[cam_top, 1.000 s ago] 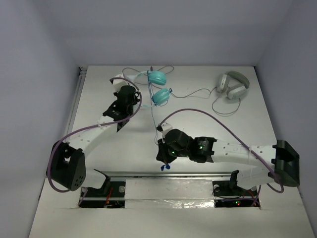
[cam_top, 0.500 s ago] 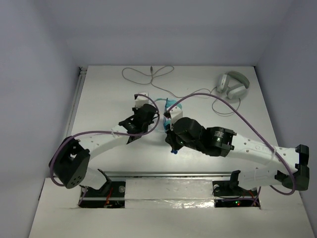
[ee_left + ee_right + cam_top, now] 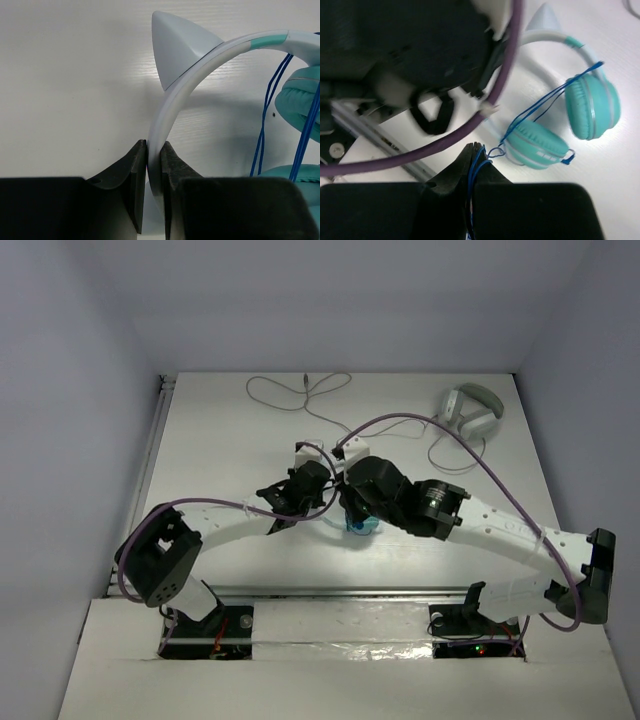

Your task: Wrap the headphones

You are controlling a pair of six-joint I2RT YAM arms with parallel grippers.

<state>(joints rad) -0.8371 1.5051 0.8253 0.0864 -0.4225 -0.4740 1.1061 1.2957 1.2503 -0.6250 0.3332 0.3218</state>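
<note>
The headphones [image 3: 537, 145] are held over the white table with both teal ear cups showing in the right wrist view. My left gripper [image 3: 154, 155] is shut on their pale headband [image 3: 200, 65], just below a pointed cat ear [image 3: 175, 45]. The thin blue cable [image 3: 540, 107] runs in loops across the cups. My right gripper [image 3: 477, 150] is shut on several strands of it, close beside the nearer cup. From above, both grippers [image 3: 322, 502] [image 3: 352, 512] meet at mid-table, and only a patch of teal headphones [image 3: 361, 527] shows beneath them.
Grey-white headphones [image 3: 472, 412] rest at the back right, their grey cable [image 3: 300, 392] looping along the back of the table. The right arm's purple hose [image 3: 420, 425] arches over the middle. A metal rail [image 3: 340, 590] lines the near edge. Walls enclose three sides.
The left gripper has carried the headphones from the back of the table to the middle. The right gripper, holding the cable, has moved up from the near edge to meet them.
</note>
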